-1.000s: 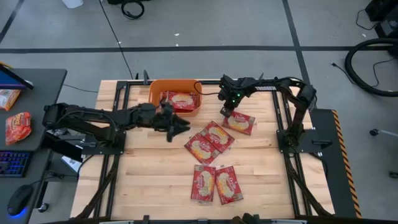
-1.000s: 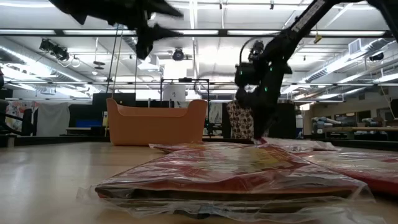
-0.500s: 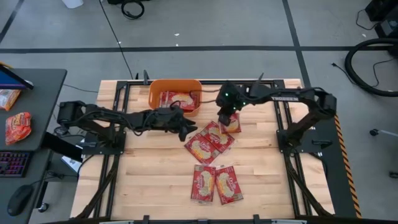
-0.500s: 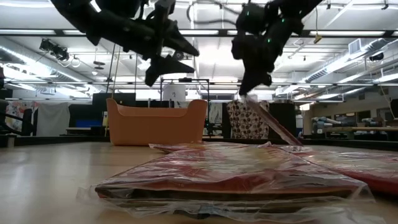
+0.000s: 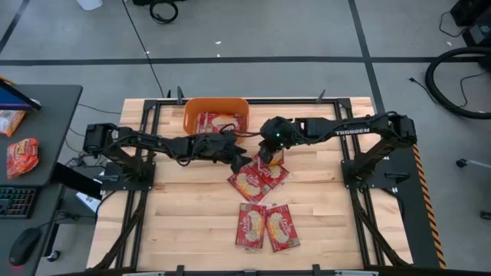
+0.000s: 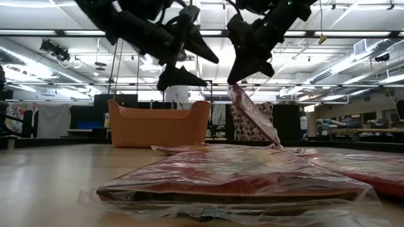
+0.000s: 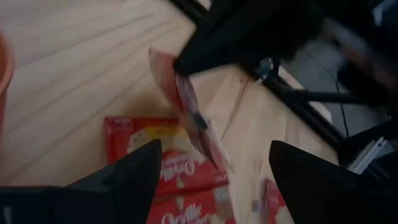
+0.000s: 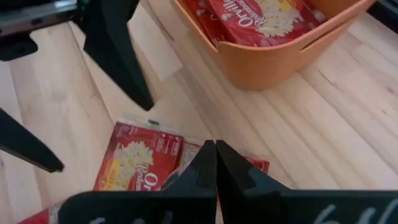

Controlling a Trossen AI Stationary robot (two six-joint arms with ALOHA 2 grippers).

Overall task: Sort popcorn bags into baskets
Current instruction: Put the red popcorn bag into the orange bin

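One orange basket (image 5: 215, 116) stood on the wooden surface (image 5: 184, 215) at about twelve o'clock, with popcorn bags (image 5: 219, 121) inside it; how many lay in there could not be told. Two bags (image 5: 258, 173) overlapped near the middle, and two more (image 5: 266, 227) lay side by side toward six o'clock. One bag (image 6: 254, 115) hung tilted in the air, pinched in the fingers (image 6: 237, 70) of the right arm. There were two arms in all.
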